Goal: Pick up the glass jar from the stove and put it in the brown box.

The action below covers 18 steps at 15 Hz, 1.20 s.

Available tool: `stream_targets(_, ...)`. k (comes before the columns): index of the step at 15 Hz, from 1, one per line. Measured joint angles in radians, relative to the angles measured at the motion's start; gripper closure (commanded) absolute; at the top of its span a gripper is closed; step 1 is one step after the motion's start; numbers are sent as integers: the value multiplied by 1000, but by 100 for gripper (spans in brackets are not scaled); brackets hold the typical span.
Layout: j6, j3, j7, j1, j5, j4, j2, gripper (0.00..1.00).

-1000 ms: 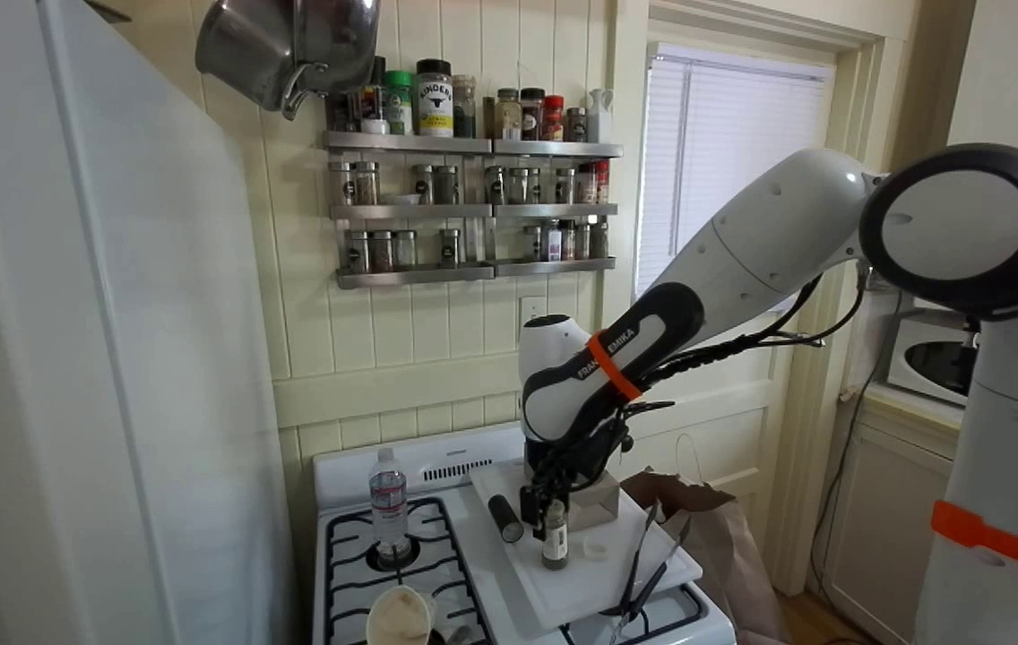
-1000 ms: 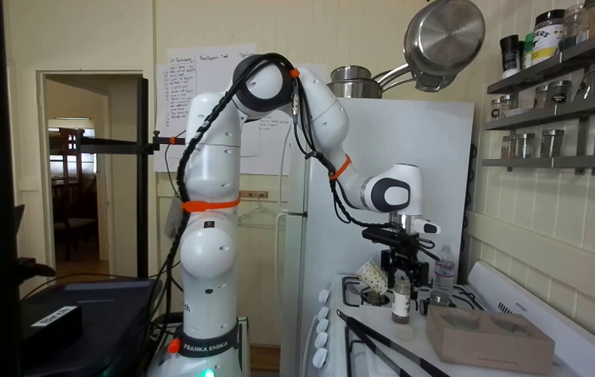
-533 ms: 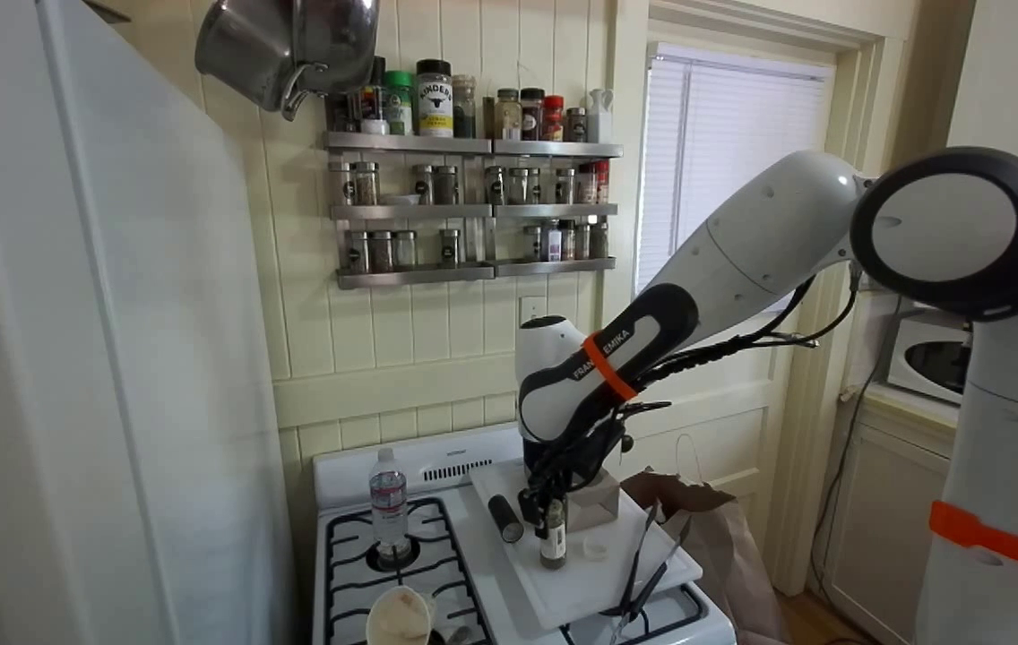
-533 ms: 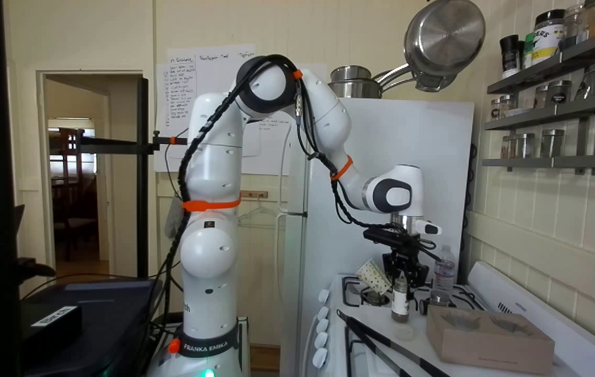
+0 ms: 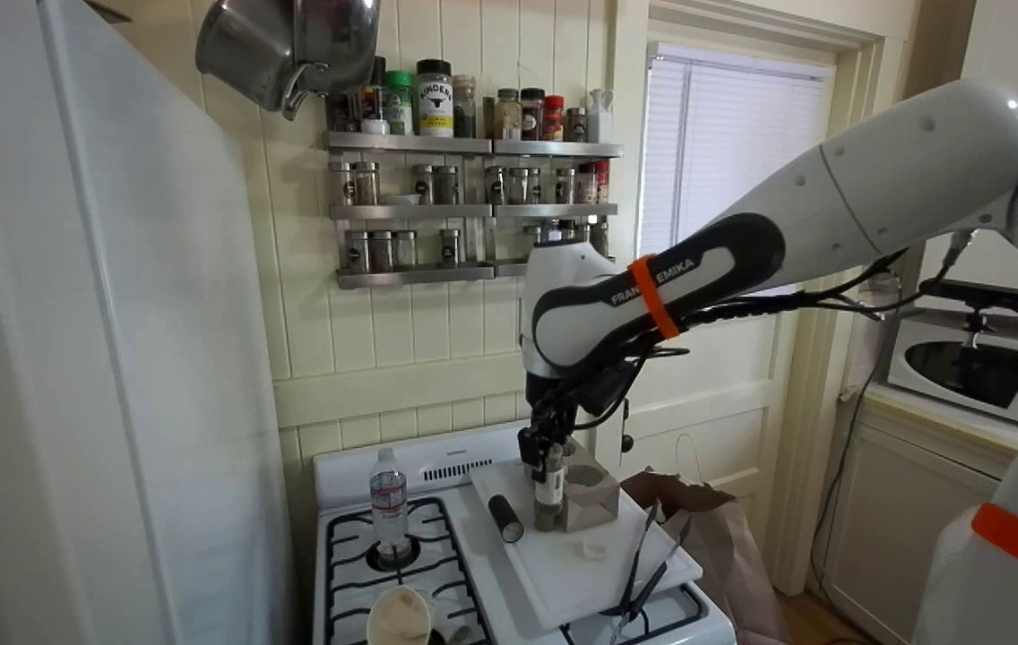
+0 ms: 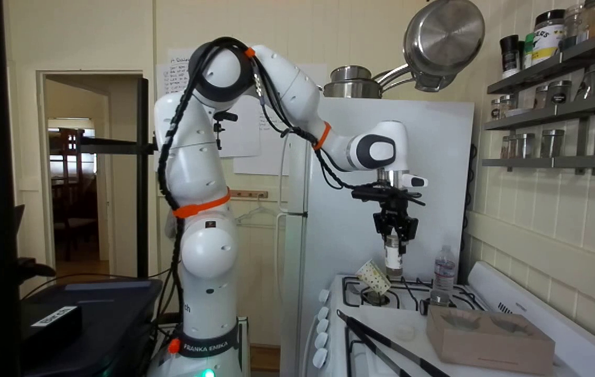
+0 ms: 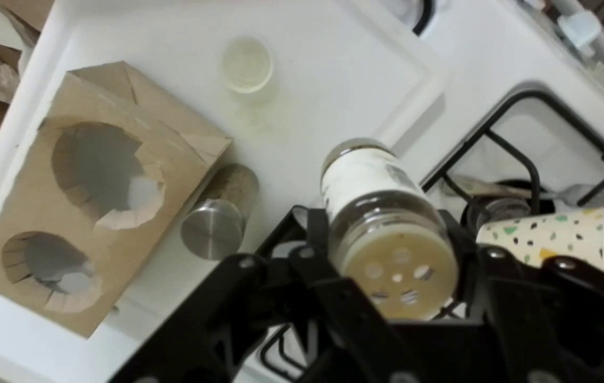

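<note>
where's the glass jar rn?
Wrist view, just right of centre: the glass jar is gripped in the hand, held above the stove, with the brown box to its left and the spotted cup to its right.

In an exterior view, from left to right: fridge [image 5: 88, 358], stove [image 5: 496, 573], bag [image 5: 728, 555]. In the air above the stove, in the gripper [image 7: 386, 231]: glass jar [image 7: 371, 178]. On the left half of the stove: at the back, upright bottle [image 5: 389, 511]; before it, tilted cup [image 5: 400, 618]. On the right half: tray [image 5: 572, 582]; on this tray, toward the back right, box [image 5: 591, 511]. Also on the tray, left of the box and near it: second jar [image 5: 505, 520]. Over the front edge of the tray: tongs [image 5: 645, 584]. On the wall [image 5: 437, 322] behind the stove: shelves [image 5: 410, 212], with spice jars [image 5: 446, 185] on them.
</note>
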Motion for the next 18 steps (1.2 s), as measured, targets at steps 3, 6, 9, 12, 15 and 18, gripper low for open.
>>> stream_targets(3,10,-47,25,-28,16,22,-92,75)
stream_targets(6,49,-108,45,-76,33,64,-116,75)
stream_targets(9,68,-160,53,-113,64,103,-91,50)
stream_targets(12,68,-150,50,-114,63,102,-90,75)
stream_targets(15,78,-146,76,-122,55,111,-75,75)
stream_targets(18,99,-147,128,-159,2,172,13,75)
